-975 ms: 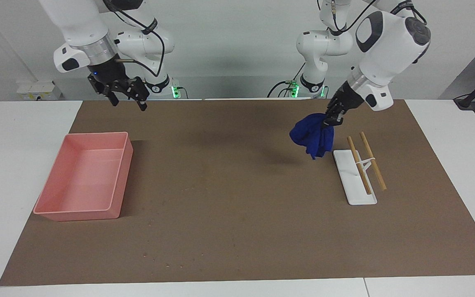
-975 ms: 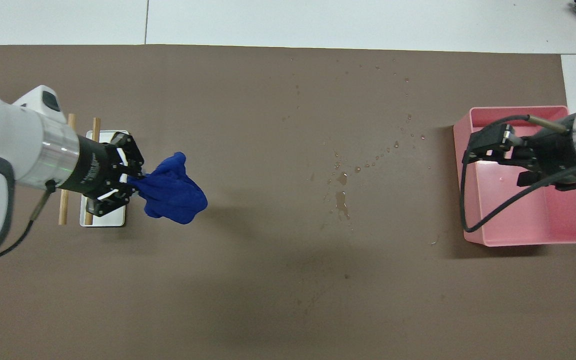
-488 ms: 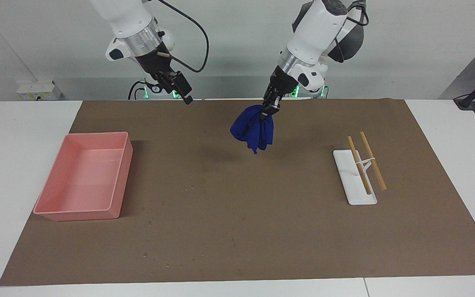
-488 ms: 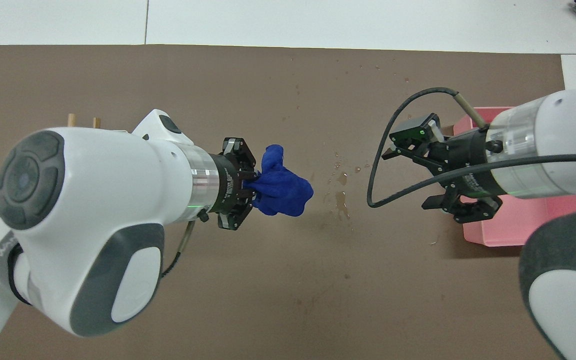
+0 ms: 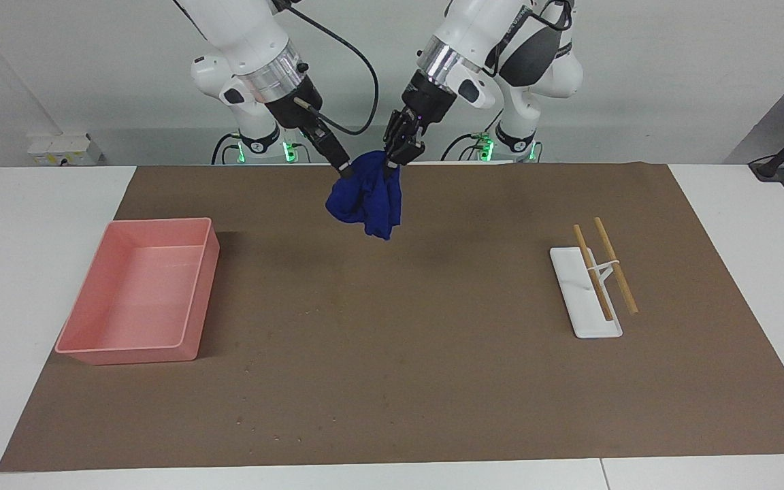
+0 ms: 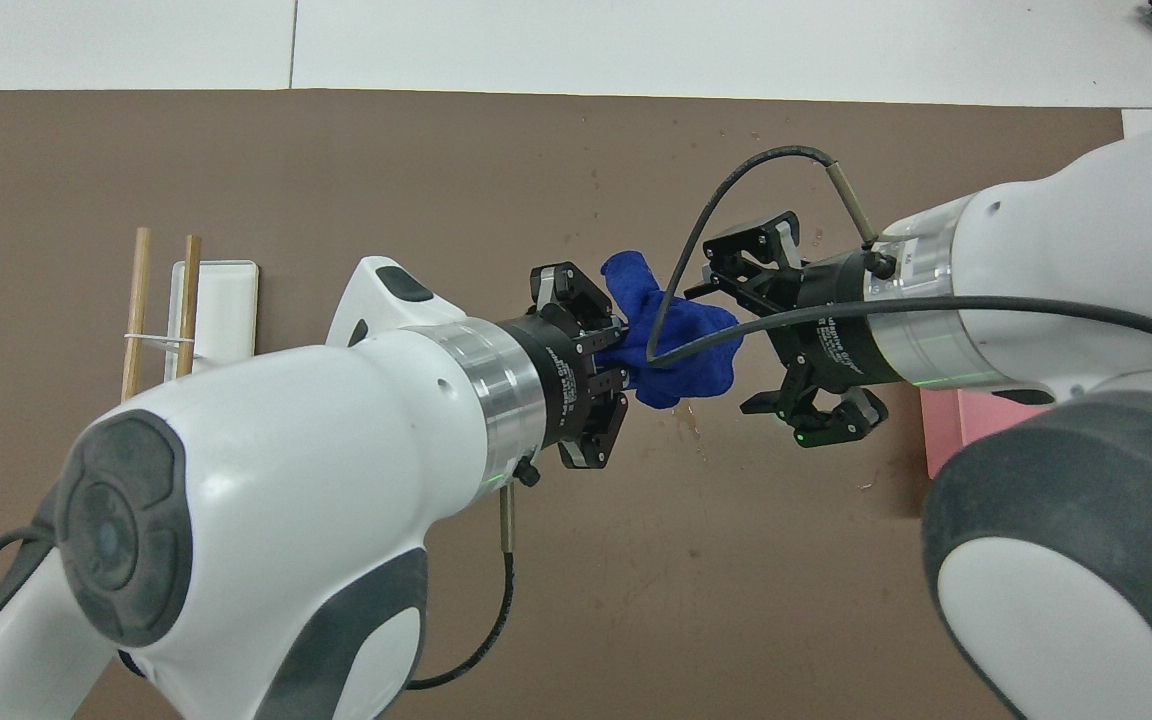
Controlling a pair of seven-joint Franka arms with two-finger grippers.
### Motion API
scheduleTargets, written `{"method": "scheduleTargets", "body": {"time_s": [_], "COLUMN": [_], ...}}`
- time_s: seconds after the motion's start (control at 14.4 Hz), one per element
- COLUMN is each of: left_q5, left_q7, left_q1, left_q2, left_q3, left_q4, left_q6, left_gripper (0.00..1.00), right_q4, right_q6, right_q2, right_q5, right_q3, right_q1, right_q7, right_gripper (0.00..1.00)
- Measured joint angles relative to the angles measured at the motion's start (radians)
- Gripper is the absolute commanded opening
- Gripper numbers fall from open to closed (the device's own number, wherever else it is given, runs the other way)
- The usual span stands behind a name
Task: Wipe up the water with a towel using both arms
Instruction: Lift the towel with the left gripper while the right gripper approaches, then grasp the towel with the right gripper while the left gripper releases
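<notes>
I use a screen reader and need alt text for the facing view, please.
Two white robot arms meet in mid-air over a brown mat: the left gripper is shut on a crumpled blue towel, and the open right gripper is at its other edge. A pink tray and white stand with wooden sticks sit at opposite ends.

My table (image 5: 45,224) was white, and a brown mat (image 5: 405,381) covered most of it. On the mat, toward my right arm's end, sat a pink tray (image 5: 196,299). Toward my left arm's end lay a flat white stand (image 5: 572,286) with two wooden sticks (image 5: 615,265) tilted over it. Small water drops (image 6: 681,400) speckled the mat's middle, between tray and stand.
</notes>
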Motion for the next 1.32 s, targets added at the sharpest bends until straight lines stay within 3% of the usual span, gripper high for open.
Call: {"method": "scheduleTargets", "body": {"time_s": [0.28, 0.42, 0.56, 0.77, 1.05, 1.11, 1.18, 1.32], "left_q5": [0.000, 0.011, 0.018, 0.020, 0.020, 0.020, 0.020, 0.020], "left_q7": [-0.050, -0.086, -0.118, -0.135, -0.140, -0.141, -0.141, -0.141], "left_q1": [-0.041, -0.062, -0.064, -0.063, -0.062, -0.062, -0.062, -0.059], "left_q2": [0.000, 0.000, 0.000, 0.000, 0.000, 0.000, 0.000, 0.000], "left_q3": [-0.029, -0.030, -0.030, -0.024, -0.019, -0.019, -0.018, -0.017], "left_q4": [0.011, 0.011, 0.012, 0.014, 0.016, 0.017, 0.018, 0.019], "left_q6": [0.019, 0.054, 0.094, 0.116, 0.119, 0.120, 0.120, 0.120], "left_gripper": [0.00, 0.00, 0.00, 0.00, 0.00, 0.08, 0.46, 0.99], "right_q4": [-0.003, -0.010, -0.019, -0.028, -0.029, -0.029, -0.030, -0.030], "right_q6": [0.060, 0.061, 0.061, 0.059, 0.050, 0.050, 0.050, 0.045], "right_q2": [0.013, 0.013, 0.012, 0.010, 0.008, 0.008, 0.008, 0.008], "right_q5": [0.007, 0.007, 0.007, 0.007, 0.007, 0.007, 0.007, 0.007], "right_q3": [0.000, 0.000, 0.000, 0.000, -0.001, -0.001, -0.001, -0.002], "right_q1": [0.004, 0.009, 0.009, 0.010, 0.010, 0.010, 0.010, 0.010], "right_q7": [0.001, 0.001, 0.001, 0.001, 0.001, 0.001, 0.001, 0.001], "right_gripper": [0.94, 0.70, 0.33, 0.00, 0.00, 0.00, 0.00, 0.00]}}
